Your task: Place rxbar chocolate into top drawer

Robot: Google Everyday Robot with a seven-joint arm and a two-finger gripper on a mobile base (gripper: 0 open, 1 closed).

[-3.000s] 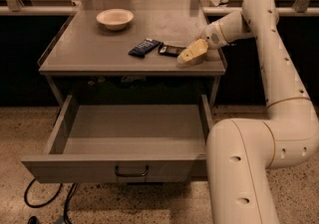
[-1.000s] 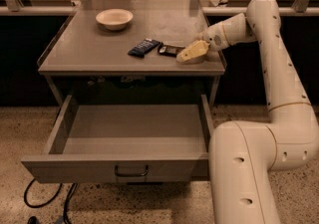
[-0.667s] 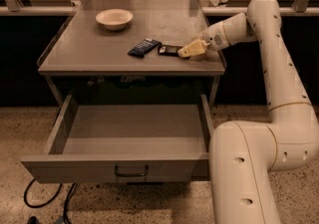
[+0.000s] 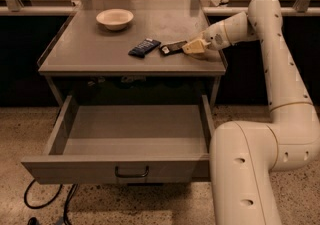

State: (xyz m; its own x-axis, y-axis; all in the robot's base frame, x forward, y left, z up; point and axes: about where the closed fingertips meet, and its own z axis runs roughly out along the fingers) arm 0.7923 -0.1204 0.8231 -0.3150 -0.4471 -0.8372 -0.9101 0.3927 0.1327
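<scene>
The rxbar chocolate (image 4: 172,47) is a slim black-brown bar lying flat on the table top, right of centre. My gripper (image 4: 194,47) is low over the table, at the bar's right end and touching or nearly touching it. The arm reaches in from the right. The top drawer (image 4: 125,166) is pulled fully open below the table. Its inside is empty, and its dark curved handle (image 4: 132,172) faces the front.
A dark blue wrapped bar (image 4: 144,47) lies just left of the rxbar. A pale bowl (image 4: 115,19) stands at the back left of the table (image 4: 85,54). My arm's large lower links (image 4: 245,169) stand by the drawer's right side. Cables (image 4: 45,199) lie on the floor at lower left.
My gripper has shifted slightly right and back along the table top, closing in on the right end of the rxbar. The rxbar has turned a little; the dark blue bar, bowl and drawer have not moved.
</scene>
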